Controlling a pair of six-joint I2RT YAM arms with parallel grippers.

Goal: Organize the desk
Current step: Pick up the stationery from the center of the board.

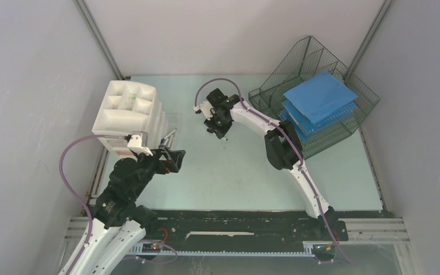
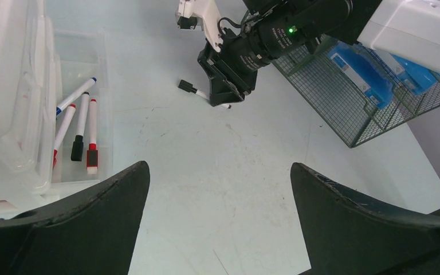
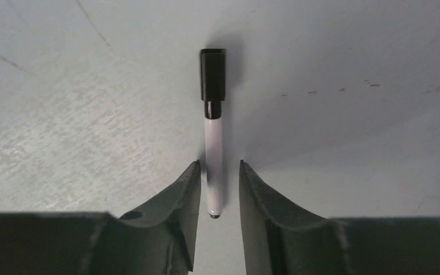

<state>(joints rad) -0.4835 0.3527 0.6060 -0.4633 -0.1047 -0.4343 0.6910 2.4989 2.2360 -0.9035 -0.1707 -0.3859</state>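
Observation:
The pale mint-green desk (image 1: 235, 172) fills the middle of the top view. A white marker with a black cap (image 3: 213, 143) lies flat on it. My right gripper (image 1: 220, 130) is low over it, and its fingers (image 3: 183, 195) straddle the marker's white barrel with narrow gaps on both sides, and the gripper (image 3: 219, 164) is closing. The marker (image 2: 197, 91) also shows in the left wrist view under the right gripper. My left gripper (image 1: 175, 157) is open wide and empty above bare desk (image 2: 219, 166).
A white plastic drawer unit (image 1: 127, 112) stands at the back left. Its open drawer (image 2: 100, 86) holds several markers (image 2: 80, 123). A dark wire-mesh tray (image 1: 298, 86) with blue folders (image 1: 319, 94) stands at the back right. A black rail (image 1: 235, 220) runs along the near edge.

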